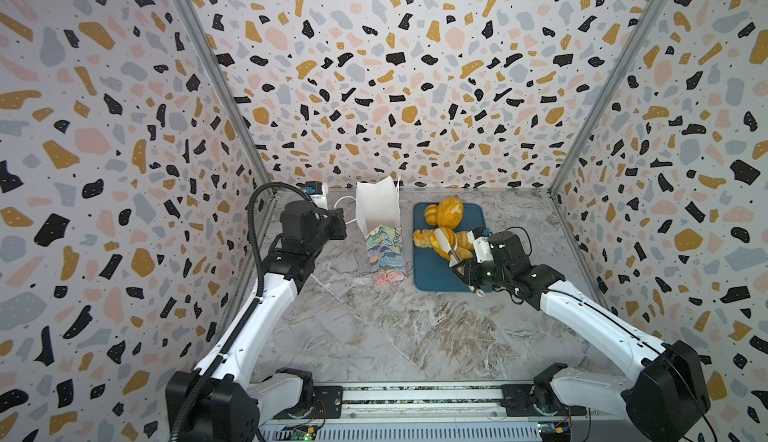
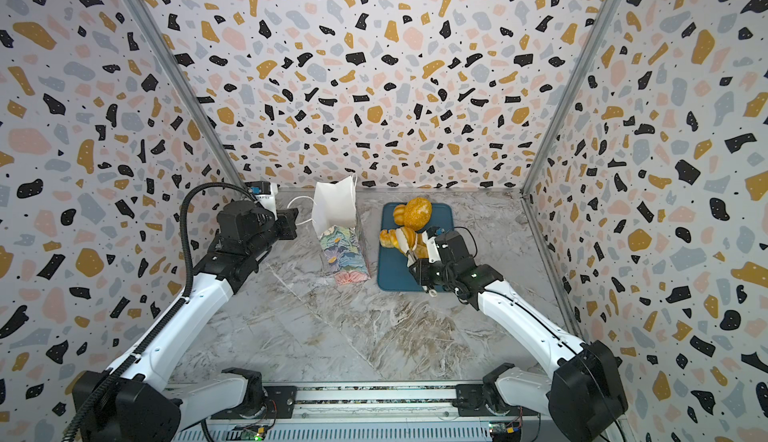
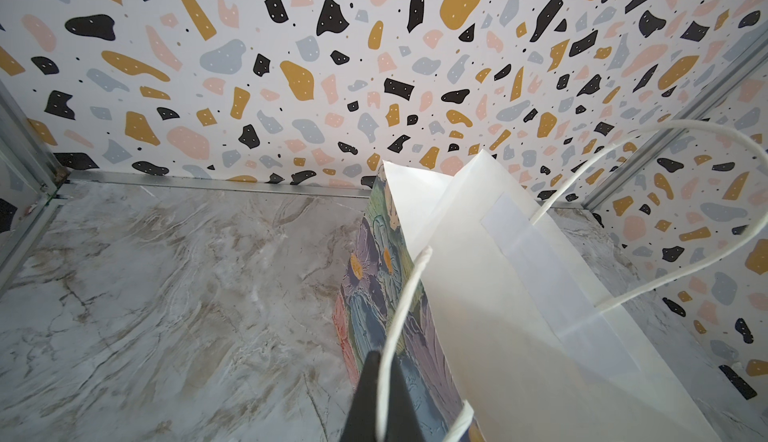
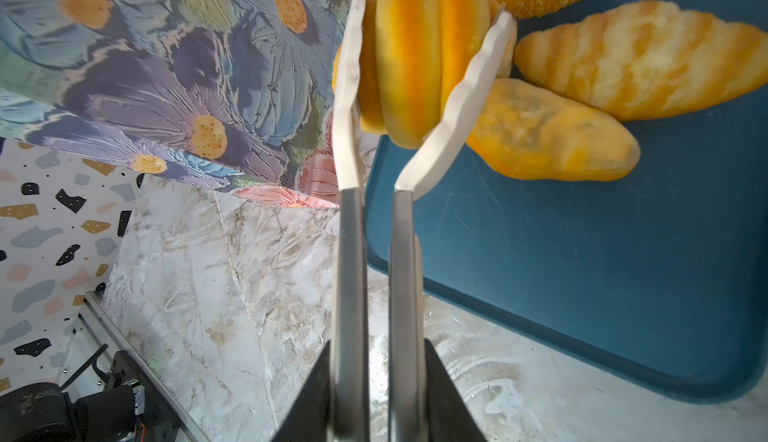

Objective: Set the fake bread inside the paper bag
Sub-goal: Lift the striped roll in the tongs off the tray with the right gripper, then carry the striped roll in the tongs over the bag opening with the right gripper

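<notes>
Top views: my R claw [image 1: 461,271] is clenched on the tongs [image 1: 454,258], and their tips grip a ridged roll [image 1: 446,236] just above the blue tray [image 1: 440,282]. The rest of the bread, e.g. the crumbed loaf [image 1: 450,211], lies on it. The paper bag [image 2: 343,249] stands just left of the tray, mouth up and leaning toward my L claw [image 2: 291,224], which is nearer to it.

L wrist: L claw is clamped tight; the cord handle [image 3: 399,315] looks pinched in it.

R wrist: the roll sits crosswise btw the white tips, bag's floral wall beyond it. I reckon next is lift, swing left over the rim.
</notes>
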`<state>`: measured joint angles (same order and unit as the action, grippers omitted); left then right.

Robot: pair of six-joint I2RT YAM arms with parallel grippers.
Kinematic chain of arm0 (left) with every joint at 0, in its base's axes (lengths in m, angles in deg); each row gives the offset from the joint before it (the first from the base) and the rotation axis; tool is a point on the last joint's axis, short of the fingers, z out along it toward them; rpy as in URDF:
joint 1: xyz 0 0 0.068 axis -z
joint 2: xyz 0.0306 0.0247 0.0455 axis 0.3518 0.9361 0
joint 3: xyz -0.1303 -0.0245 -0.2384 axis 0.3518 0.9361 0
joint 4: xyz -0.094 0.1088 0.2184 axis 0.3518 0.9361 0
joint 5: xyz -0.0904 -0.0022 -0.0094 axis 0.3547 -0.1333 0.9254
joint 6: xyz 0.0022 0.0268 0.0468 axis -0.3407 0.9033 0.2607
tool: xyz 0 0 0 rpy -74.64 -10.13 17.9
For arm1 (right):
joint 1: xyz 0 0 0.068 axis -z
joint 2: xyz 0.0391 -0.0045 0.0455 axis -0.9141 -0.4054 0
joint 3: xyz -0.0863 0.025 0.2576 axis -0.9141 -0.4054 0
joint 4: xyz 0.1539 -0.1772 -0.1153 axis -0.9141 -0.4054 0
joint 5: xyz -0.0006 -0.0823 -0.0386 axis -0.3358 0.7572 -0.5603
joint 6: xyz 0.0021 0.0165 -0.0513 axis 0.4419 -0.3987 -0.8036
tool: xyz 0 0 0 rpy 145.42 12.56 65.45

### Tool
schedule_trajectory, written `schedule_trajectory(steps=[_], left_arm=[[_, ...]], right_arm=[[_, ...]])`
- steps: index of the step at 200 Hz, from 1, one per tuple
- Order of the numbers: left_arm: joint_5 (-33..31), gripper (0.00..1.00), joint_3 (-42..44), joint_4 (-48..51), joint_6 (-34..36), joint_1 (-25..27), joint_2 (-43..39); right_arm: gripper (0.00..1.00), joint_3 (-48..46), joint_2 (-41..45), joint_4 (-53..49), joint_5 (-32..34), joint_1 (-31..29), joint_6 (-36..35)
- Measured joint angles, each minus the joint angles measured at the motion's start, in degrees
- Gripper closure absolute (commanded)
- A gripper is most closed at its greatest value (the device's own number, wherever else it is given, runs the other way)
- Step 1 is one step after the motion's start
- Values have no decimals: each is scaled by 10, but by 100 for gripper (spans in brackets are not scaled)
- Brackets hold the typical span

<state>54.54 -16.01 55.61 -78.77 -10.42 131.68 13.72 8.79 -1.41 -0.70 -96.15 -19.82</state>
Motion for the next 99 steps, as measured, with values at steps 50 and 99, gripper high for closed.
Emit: schedule_trajectory(steps=[50, 99], left_arm=[[3, 100, 3, -4, 0, 0, -5], [5, 100, 3, -5, 0, 0, -5]], right_arm=[[70, 57, 0, 2, -4, 1, -2], [70, 113, 14, 1, -7, 1, -11]])
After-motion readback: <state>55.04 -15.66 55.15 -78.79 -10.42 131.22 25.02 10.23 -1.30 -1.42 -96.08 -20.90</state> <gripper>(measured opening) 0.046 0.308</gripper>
